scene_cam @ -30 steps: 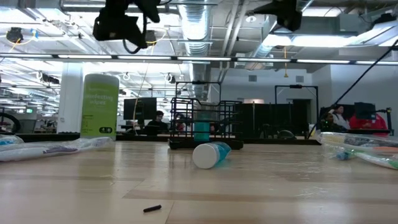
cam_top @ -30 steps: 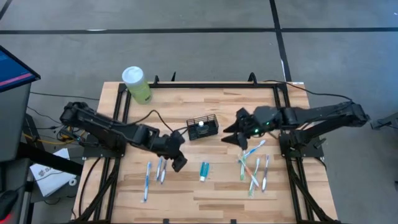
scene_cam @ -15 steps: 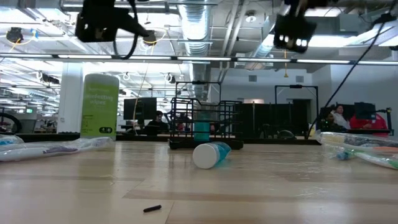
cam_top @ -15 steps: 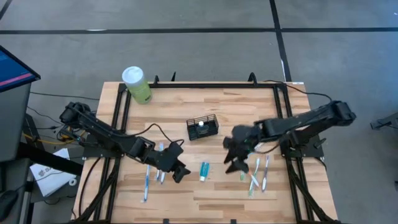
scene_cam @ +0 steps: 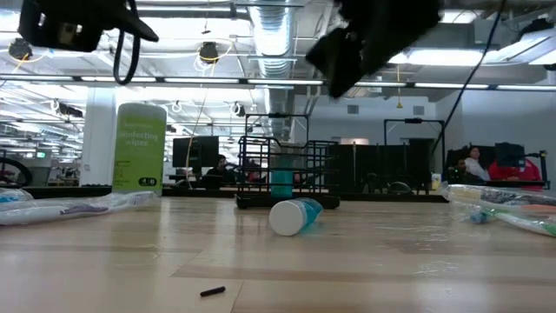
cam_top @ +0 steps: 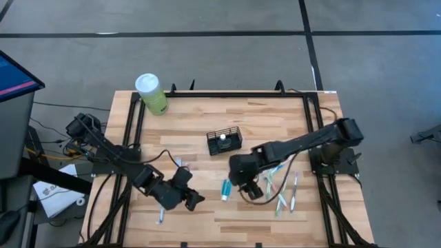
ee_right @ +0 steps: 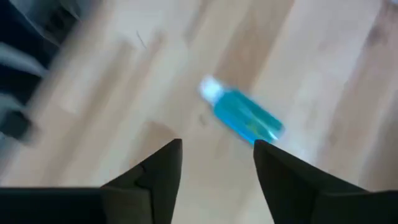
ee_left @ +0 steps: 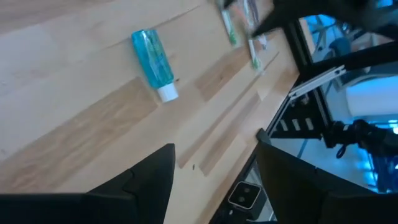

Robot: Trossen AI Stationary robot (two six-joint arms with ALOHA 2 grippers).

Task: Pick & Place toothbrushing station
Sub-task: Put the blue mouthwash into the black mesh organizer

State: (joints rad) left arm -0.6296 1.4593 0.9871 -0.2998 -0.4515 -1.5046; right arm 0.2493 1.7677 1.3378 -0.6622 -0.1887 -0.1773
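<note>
From above, the black wire-mesh caddy [cam_top: 224,141] sits at the centre of the pale plank table [cam_top: 262,110], holding something teal and white. A green canister with a white lid [cam_top: 151,94] stands at the table's upper left corner. A small blue tube [cam_top: 225,189] lies below the caddy, loose toothbrushes [cam_top: 284,187] to its right and more toothbrushes [cam_top: 164,200] at lower left. The right gripper [cam_top: 249,190] hangs beside the tube; the left gripper [cam_top: 192,200] sits lower left of it.

Level with the table, the caddy [scene_cam: 287,172] stands mid-frame, its thin mesh see-through, with the round-ended tube [scene_cam: 294,216] lying just in front. The canister [scene_cam: 140,148] is at left.

In the left wrist view, the fingers [ee_left: 152,180] are apart, and the clear blue tube [ee_left: 153,62] with its white cap lies at upper left.

In the right wrist view, the fingers [ee_right: 155,180] are spread, the tube [ee_right: 243,116] at centre.
</note>
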